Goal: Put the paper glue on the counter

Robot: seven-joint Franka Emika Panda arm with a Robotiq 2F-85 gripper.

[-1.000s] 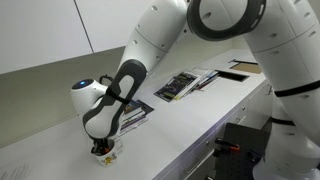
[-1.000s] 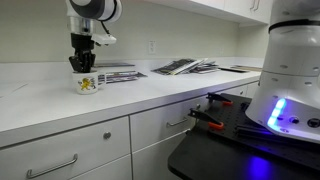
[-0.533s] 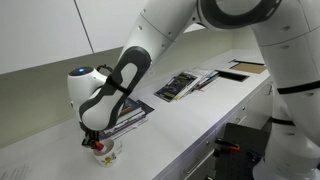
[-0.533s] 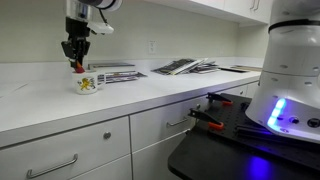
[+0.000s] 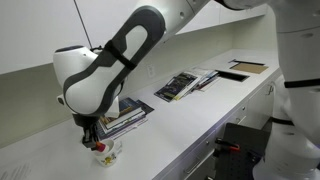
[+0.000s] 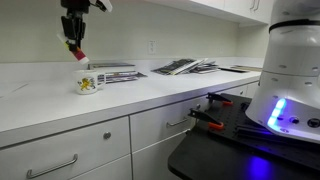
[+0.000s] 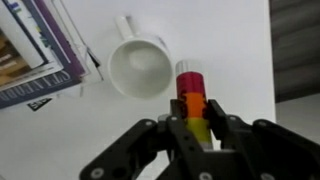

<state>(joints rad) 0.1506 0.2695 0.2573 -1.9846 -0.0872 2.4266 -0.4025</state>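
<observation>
Gripper (image 7: 195, 127) is clamped on the paper glue (image 7: 188, 82), red end pointing away from the fingers, i.e. downward. Below it sits a small white cup (image 7: 140, 68); in wrist view the glue's tip looks just beside the cup's rim, over bare counter (image 7: 240, 60). A book stack (image 7: 35, 50) lies beyond the cup.

Step, prob.: carry phase, glue in the air, not yet set down. Next move needs a sideways shift clear of cup & books, then lower & release.

Arm (image 5: 110, 60) arches over the counter, wrist pointing straight down, well above the cup.
</observation>
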